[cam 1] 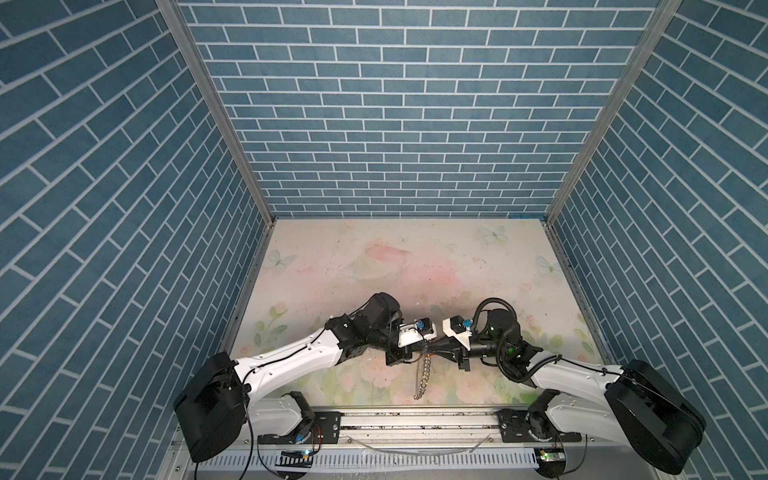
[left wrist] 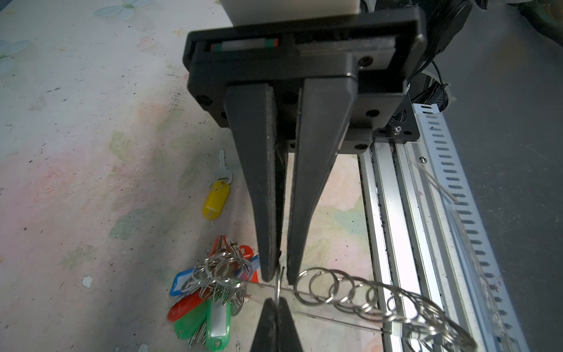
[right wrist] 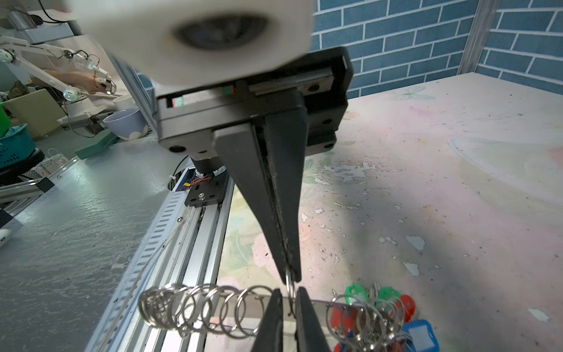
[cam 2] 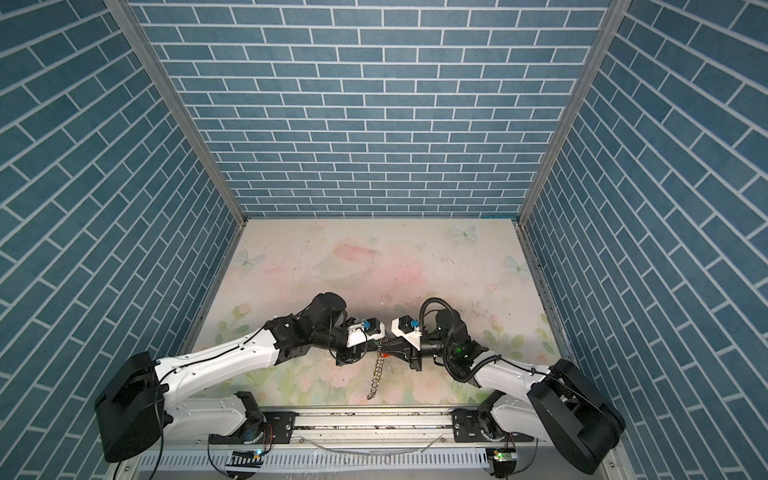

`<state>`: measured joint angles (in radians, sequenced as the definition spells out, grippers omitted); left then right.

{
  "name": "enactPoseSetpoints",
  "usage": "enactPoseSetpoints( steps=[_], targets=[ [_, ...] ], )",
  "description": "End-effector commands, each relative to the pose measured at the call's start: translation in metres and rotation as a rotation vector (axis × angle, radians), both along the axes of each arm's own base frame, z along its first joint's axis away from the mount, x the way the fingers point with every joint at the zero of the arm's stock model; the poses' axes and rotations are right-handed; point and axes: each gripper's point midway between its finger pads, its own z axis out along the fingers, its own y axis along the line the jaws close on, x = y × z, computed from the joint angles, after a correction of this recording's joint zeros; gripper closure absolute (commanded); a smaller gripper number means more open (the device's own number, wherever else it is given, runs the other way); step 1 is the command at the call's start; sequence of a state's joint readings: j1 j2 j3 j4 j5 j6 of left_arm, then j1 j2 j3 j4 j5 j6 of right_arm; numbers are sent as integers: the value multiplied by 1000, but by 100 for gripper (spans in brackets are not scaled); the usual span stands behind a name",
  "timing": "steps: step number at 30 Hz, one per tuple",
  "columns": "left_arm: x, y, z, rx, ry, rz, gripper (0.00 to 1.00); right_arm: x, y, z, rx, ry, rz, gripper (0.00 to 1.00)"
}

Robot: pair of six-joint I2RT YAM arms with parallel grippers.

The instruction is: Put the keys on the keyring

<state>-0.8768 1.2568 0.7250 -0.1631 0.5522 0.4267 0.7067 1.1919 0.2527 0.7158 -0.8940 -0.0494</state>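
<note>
The keyring (left wrist: 323, 307), a flat plate strung with silver wire rings, hangs above the table between both grippers. Its ring chain (cam 1: 422, 374) dangles toward the front rail in both top views (cam 2: 377, 372). My left gripper (left wrist: 275, 300) is shut on one wire ring (right wrist: 290, 282). Facing it, my right gripper (right wrist: 288, 289) is closing on that same ring, its fingertips straddling the plate. The keys, a silver key on a yellow tag (left wrist: 216, 199), lie on the table beyond the grippers, apart from them and hidden under the arms in both top views.
A bunch of red, green and blue tagged keys (left wrist: 207, 307) lies on the table below the keyring. The aluminium rail (left wrist: 396, 213) runs along the floral table's (cam 1: 415, 266) front edge. Blue brick walls (cam 1: 395, 124) enclose three sides.
</note>
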Motion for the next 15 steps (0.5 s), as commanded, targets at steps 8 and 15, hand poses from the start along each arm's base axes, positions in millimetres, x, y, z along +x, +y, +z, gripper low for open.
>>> enactPoseSetpoints(
  steps=[8,15],
  targets=[
    [10,-7,18,-71,-62,39,100,10,7,23,53,-55,-11,100],
    [47,11,12,-94,-149,265,85,12,6,31,117,-56,-34,100]
  ],
)
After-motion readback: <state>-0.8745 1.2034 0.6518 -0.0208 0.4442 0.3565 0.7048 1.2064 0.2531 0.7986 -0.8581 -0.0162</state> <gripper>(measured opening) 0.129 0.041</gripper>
